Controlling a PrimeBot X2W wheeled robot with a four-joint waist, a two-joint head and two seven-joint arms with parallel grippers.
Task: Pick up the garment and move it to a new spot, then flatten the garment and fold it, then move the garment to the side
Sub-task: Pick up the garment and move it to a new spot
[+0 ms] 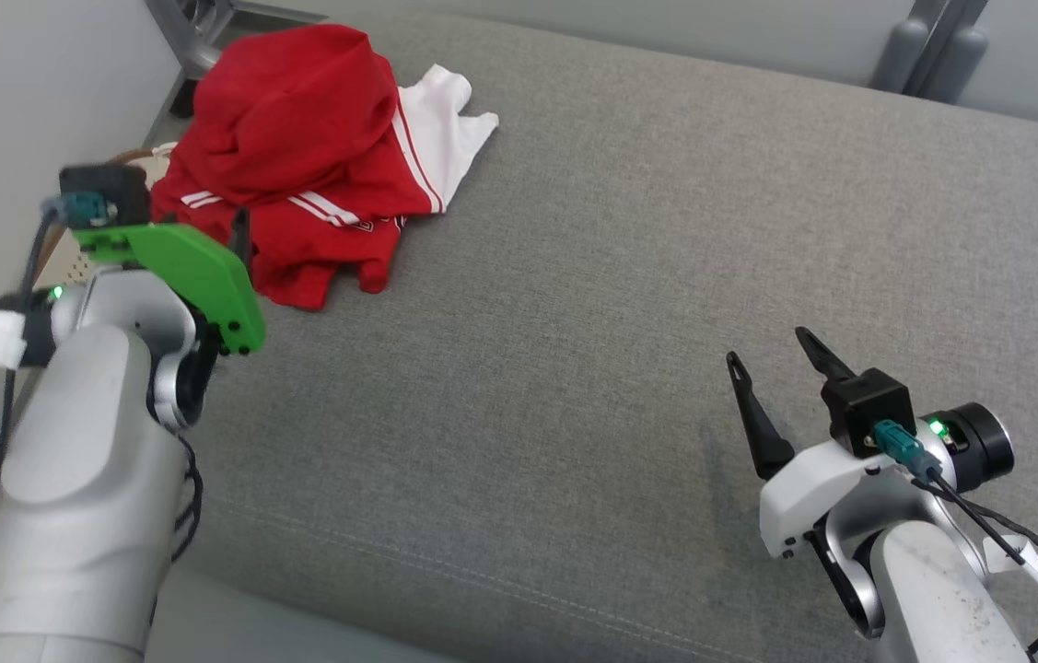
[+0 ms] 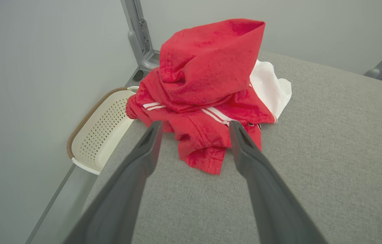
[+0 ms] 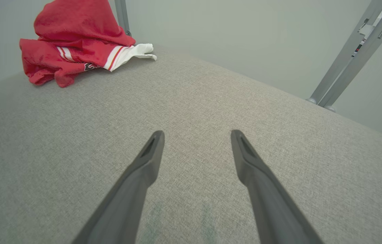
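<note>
Though crumpled, garment with white end rightward; left gripper and right gripper spread, empty.

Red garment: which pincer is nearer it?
Left. The left pincer is at the near edge of the garment; the right pincer is far off across the grey cushion.

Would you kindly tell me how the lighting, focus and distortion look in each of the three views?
Head view: even, soft light, no glare, garment sharp. Left wrist view: wide-angle stretch, left gripper fingers soft near the bottom edge. Right wrist view: grey surface weave crisp, right gripper fingers slightly soft.
</note>
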